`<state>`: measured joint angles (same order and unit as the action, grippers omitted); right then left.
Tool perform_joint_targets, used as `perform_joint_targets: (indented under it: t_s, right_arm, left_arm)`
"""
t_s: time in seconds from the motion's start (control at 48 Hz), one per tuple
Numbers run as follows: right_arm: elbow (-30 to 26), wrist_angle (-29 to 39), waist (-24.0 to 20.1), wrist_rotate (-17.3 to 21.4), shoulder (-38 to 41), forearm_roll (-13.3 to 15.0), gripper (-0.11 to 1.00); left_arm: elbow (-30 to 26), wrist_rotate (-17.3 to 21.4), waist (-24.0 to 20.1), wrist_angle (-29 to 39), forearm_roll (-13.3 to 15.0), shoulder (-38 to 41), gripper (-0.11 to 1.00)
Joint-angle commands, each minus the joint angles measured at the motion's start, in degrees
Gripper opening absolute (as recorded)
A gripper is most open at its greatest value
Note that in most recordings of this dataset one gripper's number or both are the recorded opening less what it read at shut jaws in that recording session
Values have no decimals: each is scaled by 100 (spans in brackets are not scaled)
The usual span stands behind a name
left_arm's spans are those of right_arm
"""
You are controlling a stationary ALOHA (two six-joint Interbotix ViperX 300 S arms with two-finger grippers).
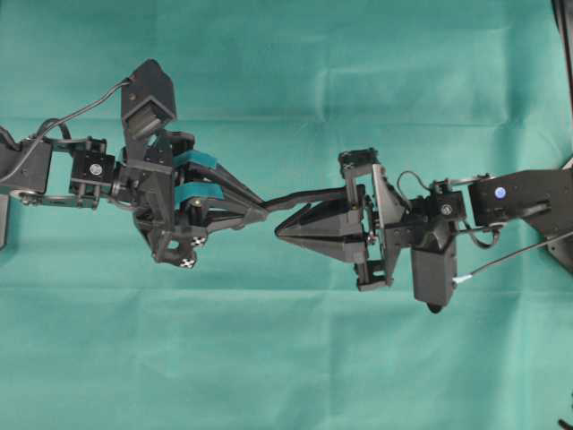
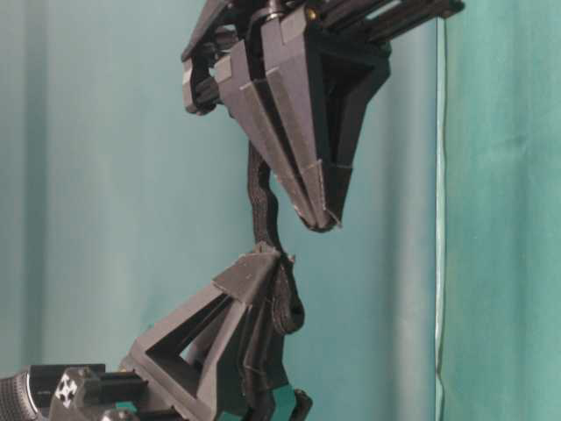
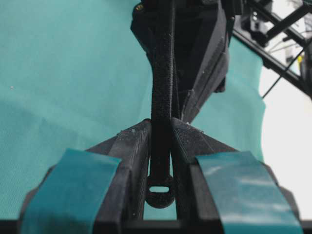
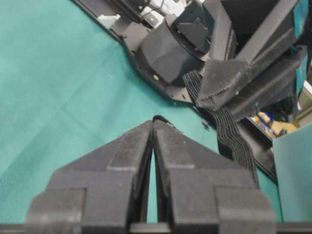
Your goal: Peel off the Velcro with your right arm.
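Note:
The Velcro (image 1: 304,194) is a thin black strip held in the air above the green cloth. My left gripper (image 3: 161,126), the one with teal tape, is shut on it, and the strip's rounded, slotted end (image 3: 160,189) hangs behind the fingers. From there the Velcro (image 2: 263,206) runs on beside the right gripper toward its base. The right gripper (image 4: 154,122) is shut, its all-black tips together just beside the strip (image 4: 235,134) and apart from it. A tiny dark speck sits at those tips; I cannot tell what it is. In the overhead view the right gripper (image 1: 277,231) points at the left gripper (image 1: 260,211).
A green cloth (image 1: 286,358) covers the whole table. Both arms meet at its middle. A black frame edge (image 1: 564,36) stands at the far right, and thin cables (image 1: 510,260) trail from the right arm.

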<state>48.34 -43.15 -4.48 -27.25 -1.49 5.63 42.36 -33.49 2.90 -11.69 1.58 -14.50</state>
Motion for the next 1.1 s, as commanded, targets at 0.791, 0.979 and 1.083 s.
perform_joint_targets:
  t_s: [0.791, 0.979, 1.083]
  right_arm:
    - [-396, 237, -237, 9, 185, 9, -10]
    - [-396, 237, -237, 9, 185, 9, -10]
    - [-396, 237, -237, 9, 185, 9, -10]
  left_arm:
    - [-44, 0, -26, -97, 9, -79, 10]
    - [-35, 0, -26, -97, 9, -79, 10]
    - [-35, 0, -18, -97, 9, -79, 10]
